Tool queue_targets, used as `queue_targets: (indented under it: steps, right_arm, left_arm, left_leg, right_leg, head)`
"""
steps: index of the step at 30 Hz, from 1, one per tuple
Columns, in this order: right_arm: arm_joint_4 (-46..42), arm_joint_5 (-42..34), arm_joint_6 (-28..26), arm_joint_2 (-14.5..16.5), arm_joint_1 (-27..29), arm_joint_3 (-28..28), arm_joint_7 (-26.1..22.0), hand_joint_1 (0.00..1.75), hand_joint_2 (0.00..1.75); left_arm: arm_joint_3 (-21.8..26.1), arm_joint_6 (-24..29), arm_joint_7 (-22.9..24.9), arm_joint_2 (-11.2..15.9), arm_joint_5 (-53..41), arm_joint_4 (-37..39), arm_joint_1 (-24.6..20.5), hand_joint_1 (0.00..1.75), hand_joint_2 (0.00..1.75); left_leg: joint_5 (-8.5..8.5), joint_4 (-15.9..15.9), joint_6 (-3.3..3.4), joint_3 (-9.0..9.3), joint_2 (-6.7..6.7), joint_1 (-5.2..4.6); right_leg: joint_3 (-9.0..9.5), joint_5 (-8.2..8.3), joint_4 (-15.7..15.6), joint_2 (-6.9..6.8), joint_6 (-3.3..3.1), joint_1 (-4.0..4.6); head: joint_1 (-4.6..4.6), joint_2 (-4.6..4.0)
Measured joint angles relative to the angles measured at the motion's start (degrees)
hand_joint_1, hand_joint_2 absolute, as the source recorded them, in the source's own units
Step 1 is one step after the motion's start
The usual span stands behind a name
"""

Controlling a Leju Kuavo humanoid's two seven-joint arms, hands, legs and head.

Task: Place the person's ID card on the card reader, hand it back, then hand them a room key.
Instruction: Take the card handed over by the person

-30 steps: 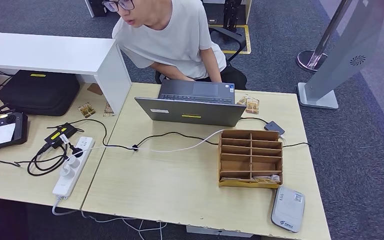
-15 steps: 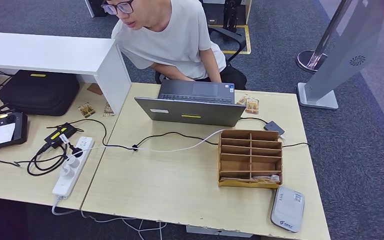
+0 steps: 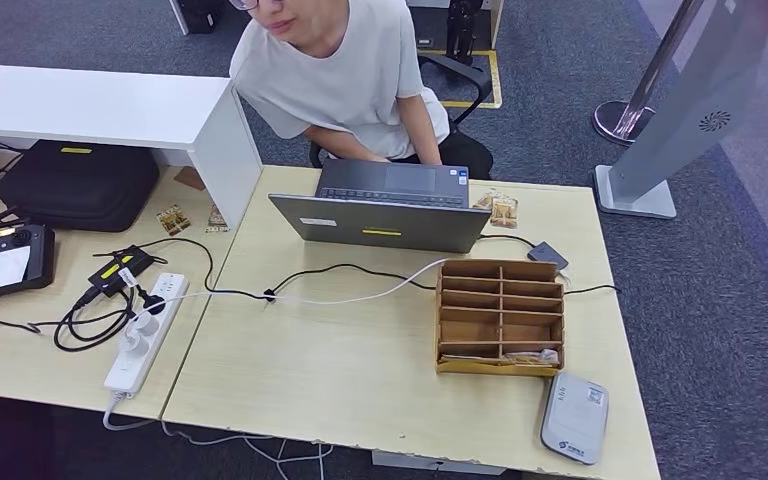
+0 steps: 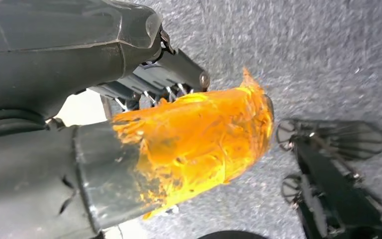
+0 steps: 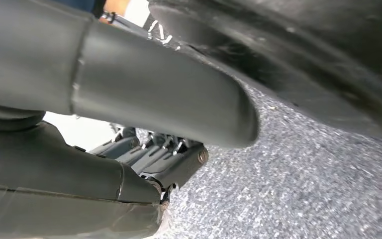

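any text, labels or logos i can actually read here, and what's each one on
None can be read.
Card reader: small blue logo and a printed patch, too small.
Laptop: white sticker and yellow label on the lid, blurred; blue sticker by the keyboard, too small.
Black controller: white label, blurred.
Black bag: yellow tag, unreadable.

I'm looking down at a pale wood desk [image 3: 360,370] standing on grey carpet [image 3: 720,300]. A white counter [image 3: 90,105] is adjoining its left, a second desk [image 3: 30,350] below that. A grey stand [image 3: 680,110] is rising at right.
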Motion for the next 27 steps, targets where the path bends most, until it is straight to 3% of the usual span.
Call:
queue_targets:
  steps: [4,27]
  right_arm:
    - [0.33,0.17,0.39,0.01,-0.13,0.59,0.25,0.0,0.0]
    - [0.74,-0.33,-1.37,0.02,-0.29,0.84,0.23,0.0,0.0]
  left_arm:
    - [0.04,-1.05,0.43,0.16,-0.01,0.21,-0.15,0.0,1.75]
    - [0.02,0.06,1.5,0.42,-0.46,0.6,-0.27,0.0,1.75]
  left_leg:
    - [0.0,0.0,0.0,-0.01,0.0,0.0]
    - [0.0,0.0,0.0,0.0,0.0,0.01]
  right_leg:
    - [0.0,0.0,0.0,0.0,0.0,0.0]
    - [0.0,0.0,0.0,0.0,-0.01,0.01]
  head:
    - [-0.01,0.0]
    - [0.01,0.0]
